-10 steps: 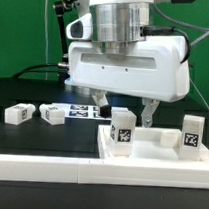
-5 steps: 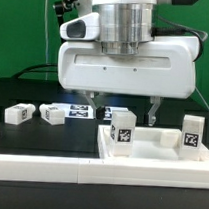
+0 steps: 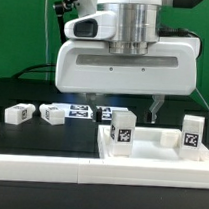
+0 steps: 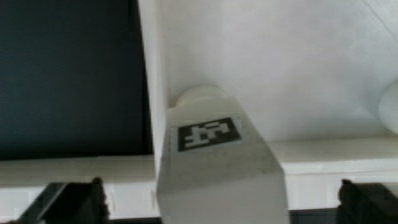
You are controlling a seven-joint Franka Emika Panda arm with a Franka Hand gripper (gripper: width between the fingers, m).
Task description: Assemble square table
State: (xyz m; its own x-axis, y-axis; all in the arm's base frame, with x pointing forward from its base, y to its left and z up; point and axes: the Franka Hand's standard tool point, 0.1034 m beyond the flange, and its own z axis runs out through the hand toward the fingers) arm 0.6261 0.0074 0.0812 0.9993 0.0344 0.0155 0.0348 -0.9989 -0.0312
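Gripper (image 3: 120, 109) fills the upper middle of the exterior view, its jaws spread wide and holding nothing. Its two fingers (image 3: 152, 107) hang down on either side of an upright leg (image 3: 121, 131), which stands in the lower middle of the frame on the square slab (image 3: 154, 158). Both fingers stand apart from the block.

In the wrist view this leg shows its black-and-white tag (image 4: 210, 133) between the dark fingertips (image 4: 75, 200), with a gap on each side. White slab surface lies around it, and the black table (image 4: 63, 80) shows past the rim.

At the right edge of the exterior view a second leg (image 3: 192, 136) stands upright, tag facing the camera. It rests on the slab.

Toward the exterior view's left, a third leg (image 3: 18, 112) and a fourth leg (image 3: 52, 113) lie on the black table, near each other but apart. The marker board (image 3: 84, 112) lies flat just beside the fourth leg, behind the slab. A long white rail (image 3: 39, 167) runs along the lower left of the frame.
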